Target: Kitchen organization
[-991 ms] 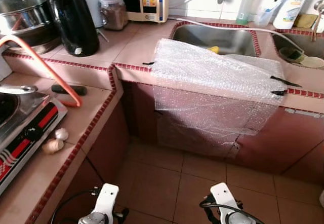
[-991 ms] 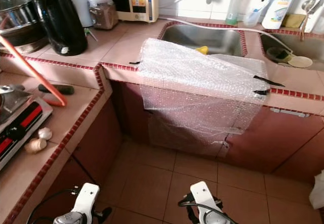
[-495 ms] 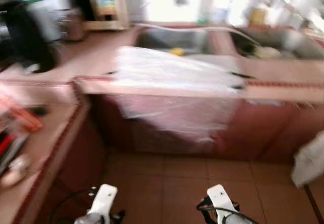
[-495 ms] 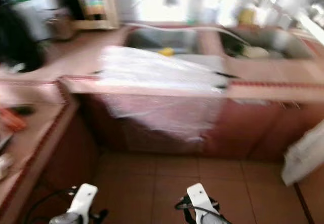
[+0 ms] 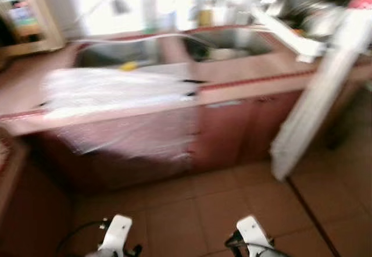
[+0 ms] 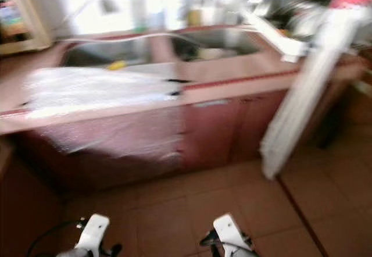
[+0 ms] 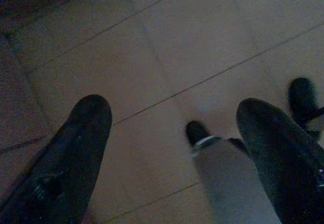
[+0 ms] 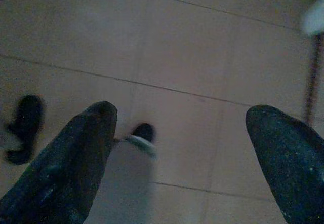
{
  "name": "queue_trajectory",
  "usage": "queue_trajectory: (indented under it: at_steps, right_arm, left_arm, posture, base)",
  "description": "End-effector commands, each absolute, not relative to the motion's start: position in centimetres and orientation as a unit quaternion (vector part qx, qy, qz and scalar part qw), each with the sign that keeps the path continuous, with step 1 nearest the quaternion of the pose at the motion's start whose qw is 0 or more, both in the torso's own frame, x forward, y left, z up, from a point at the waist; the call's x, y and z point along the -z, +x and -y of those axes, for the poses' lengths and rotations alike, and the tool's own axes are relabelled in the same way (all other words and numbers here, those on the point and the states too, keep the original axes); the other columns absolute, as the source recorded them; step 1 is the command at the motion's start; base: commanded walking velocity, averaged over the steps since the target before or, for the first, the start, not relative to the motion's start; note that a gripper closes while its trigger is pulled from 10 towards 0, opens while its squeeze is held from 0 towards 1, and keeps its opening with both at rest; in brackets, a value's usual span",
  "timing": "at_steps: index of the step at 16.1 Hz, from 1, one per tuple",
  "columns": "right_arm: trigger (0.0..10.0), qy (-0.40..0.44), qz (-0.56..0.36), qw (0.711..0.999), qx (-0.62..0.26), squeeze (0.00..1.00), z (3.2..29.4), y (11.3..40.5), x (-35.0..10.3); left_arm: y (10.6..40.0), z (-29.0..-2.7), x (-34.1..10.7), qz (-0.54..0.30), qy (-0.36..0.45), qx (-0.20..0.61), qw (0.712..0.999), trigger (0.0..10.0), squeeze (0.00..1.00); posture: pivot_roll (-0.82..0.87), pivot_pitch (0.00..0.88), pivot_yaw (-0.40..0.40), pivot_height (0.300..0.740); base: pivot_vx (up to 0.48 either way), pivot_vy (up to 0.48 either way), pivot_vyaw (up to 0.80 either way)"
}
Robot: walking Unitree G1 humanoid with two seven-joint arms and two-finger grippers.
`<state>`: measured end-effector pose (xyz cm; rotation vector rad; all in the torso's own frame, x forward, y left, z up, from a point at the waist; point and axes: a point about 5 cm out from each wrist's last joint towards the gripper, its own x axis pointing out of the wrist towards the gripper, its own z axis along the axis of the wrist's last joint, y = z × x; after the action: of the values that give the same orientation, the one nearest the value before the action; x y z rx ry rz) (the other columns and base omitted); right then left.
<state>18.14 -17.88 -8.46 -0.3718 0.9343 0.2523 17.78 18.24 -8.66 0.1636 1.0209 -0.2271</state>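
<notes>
The head views are blurred. A tiled pink counter (image 5: 244,74) carries a double steel sink (image 5: 102,56) with a small yellow thing (image 5: 129,66) in its left basin. A sheet of bubble wrap (image 5: 110,88) lies over the counter's front and hangs down the cabinet. Both arms hang low, the left arm (image 5: 116,236) and the right arm (image 5: 250,239) over the floor tiles. In the wrist views my left gripper (image 7: 172,112) and my right gripper (image 8: 187,115) are open, nothing between the fingers, floor beneath them.
Bottles (image 5: 150,7) stand behind the sink, and a beige appliance (image 5: 23,15) at the back left. A long white object (image 5: 314,94) leans at the counter's right end. Dishes pile at the back right (image 5: 302,13). Brown floor tiles (image 5: 203,204) lie ahead.
The whole picture has swung to the right: the stove, kettle and most of the side counter have left the view, and the right counter end with the white object has come in. Both arms still hang.
</notes>
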Motion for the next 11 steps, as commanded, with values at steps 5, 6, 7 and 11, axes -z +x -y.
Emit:
queue_trajectory:
  at_steps: [5,6,7,11]
  right_arm:
    - [10.0,-0.183,-0.448,0.865,-0.131,0.0,17.6,17.8,8.6]
    - [10.0,-0.185,-0.449,0.864,-0.131,0.0,17.6,17.7,8.7]
    - [10.0,-0.185,-0.45,0.864,-0.131,0.0,17.7,17.6,8.7]
    - [10.0,-0.193,-0.451,0.86,-0.138,0.0,17.6,17.3,8.8]
  left_arm:
    - [18.4,-17.9,8.4,-0.477,0.07,0.112,0.869,10.0,0.0]
    - [18.6,-17.9,8.3,-0.475,0.067,0.112,0.87,10.0,0.0]
    - [18.7,-17.8,8.3,-0.473,0.064,0.112,0.872,10.0,0.0]
    - [19.0,-17.6,8.1,-0.47,0.067,0.122,0.872,10.0,0.0]
  posture:
    - [-0.05,0.0,0.071,0.74]
    - [-0.05,0.0,0.072,0.74]
    - [-0.05,0.0,0.073,0.74]
    - [-0.06,0.0,0.076,0.74]
  base:
    - [0.0,0.0,0.0]
    - [0.0,0.0,0.0]
    - [0.0,0.0,0.0]
    - [0.068,0.0,0.0]
